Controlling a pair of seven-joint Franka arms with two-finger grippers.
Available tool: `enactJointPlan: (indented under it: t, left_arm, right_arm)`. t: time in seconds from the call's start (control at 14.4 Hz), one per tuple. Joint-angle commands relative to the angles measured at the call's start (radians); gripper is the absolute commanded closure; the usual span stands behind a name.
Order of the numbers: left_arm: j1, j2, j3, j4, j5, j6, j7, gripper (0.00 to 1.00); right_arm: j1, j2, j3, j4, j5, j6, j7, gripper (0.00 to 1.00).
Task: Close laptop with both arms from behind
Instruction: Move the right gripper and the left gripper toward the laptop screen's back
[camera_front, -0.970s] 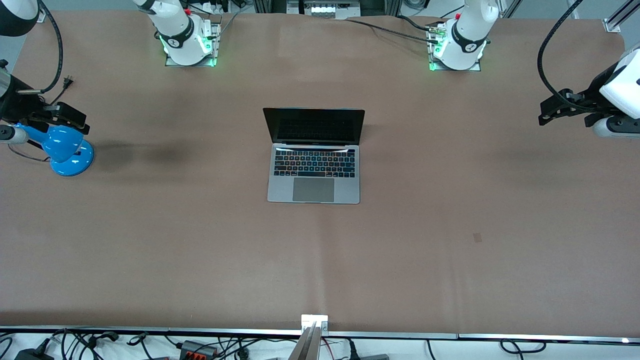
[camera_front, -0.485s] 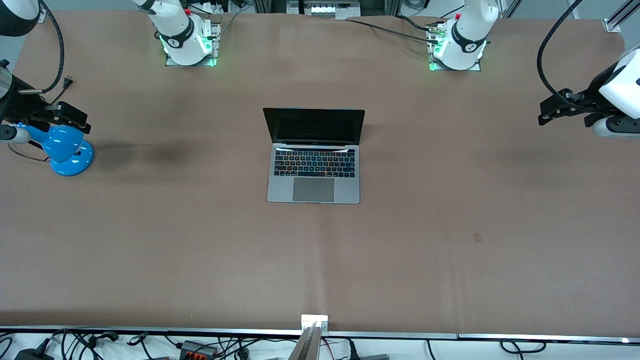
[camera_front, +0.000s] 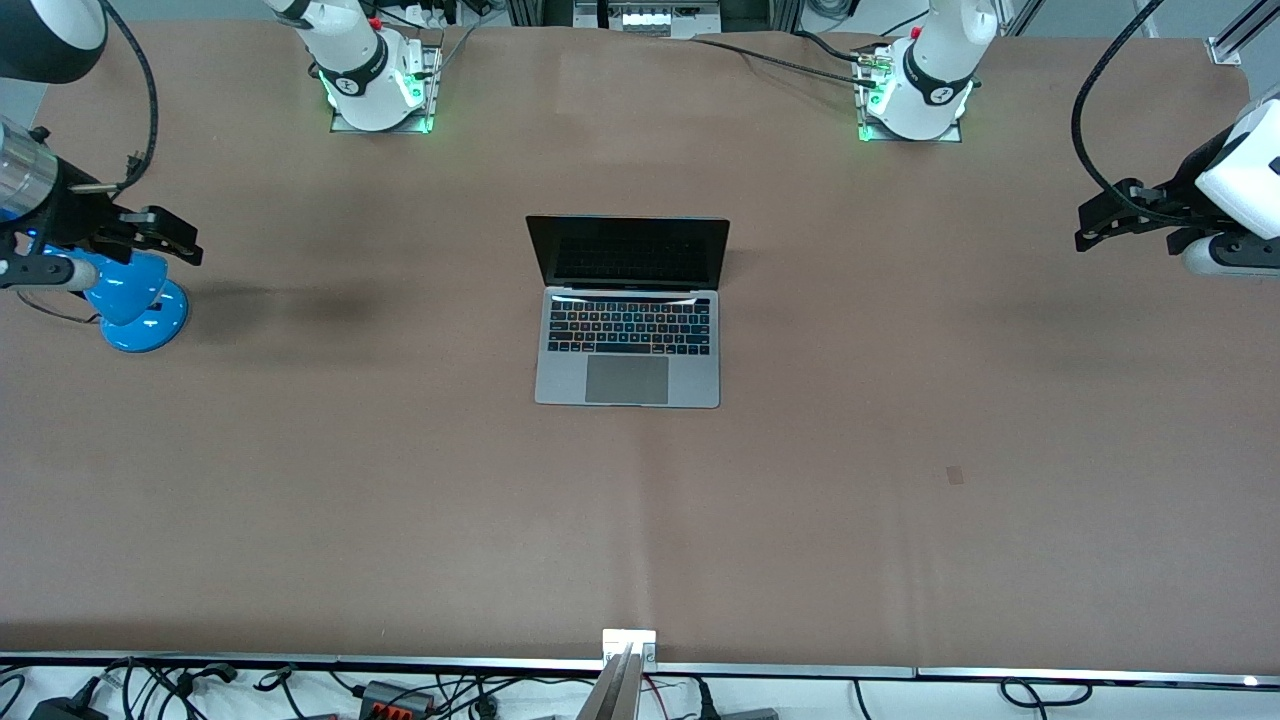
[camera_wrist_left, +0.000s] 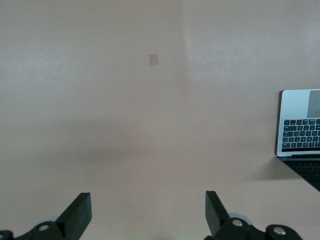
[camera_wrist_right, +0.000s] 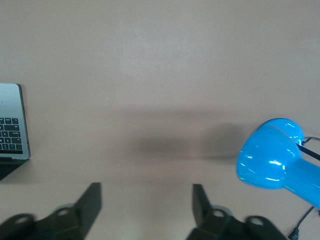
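Over at the right arm's end of the table, the right gripper (camera_front: 165, 238) has crept off the blue lamp (camera_front: 130, 300) toward the middle, its fingers spread with nothing between them. So the approach is only starting, I'd say. Mid-table the laptop (camera_front: 628, 325) sits with its lid up, untouched. Over the other end, the left gripper (camera_front: 1100, 222) hangs wide open, empty, well away from it

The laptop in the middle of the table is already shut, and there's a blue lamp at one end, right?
Not quite. The laptop is open: the front view shows its black screen standing up and its keyboard uncovered. The rest is right: it sits mid-table, and the blue lamp stands at the right arm's end.
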Motion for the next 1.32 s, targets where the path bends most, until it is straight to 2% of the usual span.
enactJointPlan:
  t: [0.0, 0.21, 0.49, 0.55, 0.62, 0.76, 0.9, 1.04, 1.25]
  left_arm:
    - [-0.007, 0.031, 0.0, 0.019, -0.006, -0.045, 0.01, 0.0]
    - [-0.009, 0.039, -0.002, 0.02, -0.012, -0.065, 0.018, 0.0]
    - [-0.01, 0.078, -0.002, 0.021, -0.002, -0.062, 0.023, 0.0]
    - [-0.012, 0.079, -0.002, 0.021, -0.002, -0.061, 0.023, 0.0]
    - [-0.018, 0.081, -0.003, 0.021, -0.006, -0.061, 0.024, 0.11]
    - [-0.021, 0.084, -0.003, 0.02, -0.012, -0.065, 0.048, 0.6]
    - [-0.026, 0.085, -0.007, 0.02, -0.022, -0.072, 0.085, 0.89]
    - [-0.027, 0.085, -0.01, 0.015, -0.044, -0.111, 0.092, 0.98]
    - [-0.062, 0.084, -0.01, 0.012, -0.068, -0.145, 0.079, 0.99]
  right_arm:
    - [0.015, -0.005, 0.0, -0.004, 0.001, -0.006, -0.006, 0.57]
    - [0.027, -0.003, 0.0, -0.005, 0.006, -0.006, -0.004, 0.7]
    - [0.03, 0.001, 0.0, -0.007, 0.008, -0.018, -0.004, 0.96]
    - [0.03, 0.006, 0.0, -0.007, 0.009, -0.032, -0.004, 1.0]
    - [0.041, 0.009, 0.0, -0.007, 0.009, -0.041, -0.004, 1.0]
    - [0.061, 0.016, 0.0, -0.007, 0.011, -0.055, -0.003, 1.0]
    - [0.088, 0.029, 0.0, -0.007, 0.011, -0.078, -0.003, 1.0]
    - [0.119, 0.041, 0.001, -0.01, 0.014, -0.113, -0.003, 1.0]
    - [0.131, 0.041, -0.002, -0.04, 0.125, -0.144, -0.007, 1.0]
